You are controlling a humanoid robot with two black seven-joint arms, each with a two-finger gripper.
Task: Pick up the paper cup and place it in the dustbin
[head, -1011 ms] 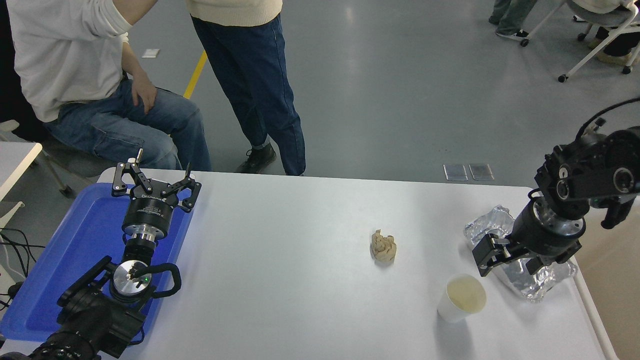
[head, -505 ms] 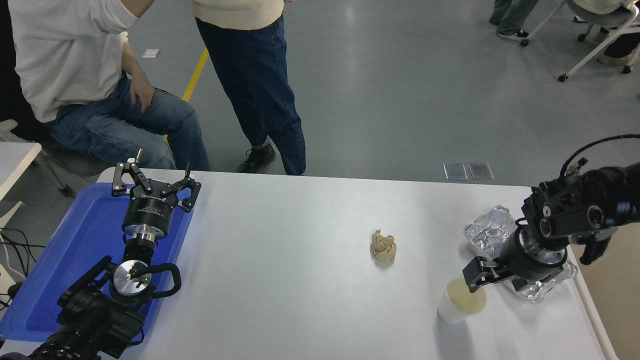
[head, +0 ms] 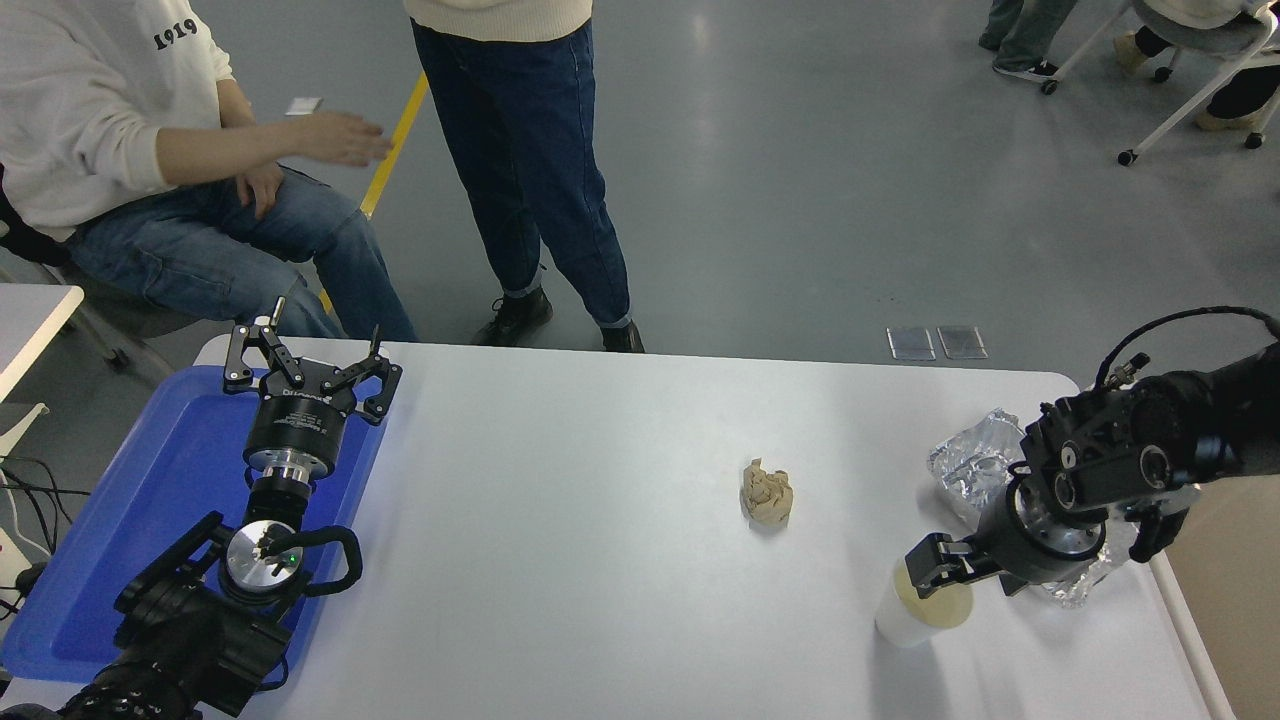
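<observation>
While my left gripper (head: pixel 308 365) sits parked with its jaws spread over the flat blue plastic tray (head: pixel 120 520), well to the left of the small white tapered paper cup (head: pixel 918 611), my right gripper (head: pixel 938 573) hangs at that cup's rim. I cannot tell whether its jaws are spread or pinching the cup. The cup stands upright on the white table (head: pixel 600 600), a crumpled tan paper ball (head: pixel 767 492) near it on the left, a crinkled silver foil container (head: pixel 985 462) just beside it on the right.

Matt paper cup (head: pixel 910 615), crinkled shiny foil container (head: pixel 985 458), glossy blue plastic tray (head: pixel 160 500), crumpled paper ball (head: pixel 767 493)
</observation>
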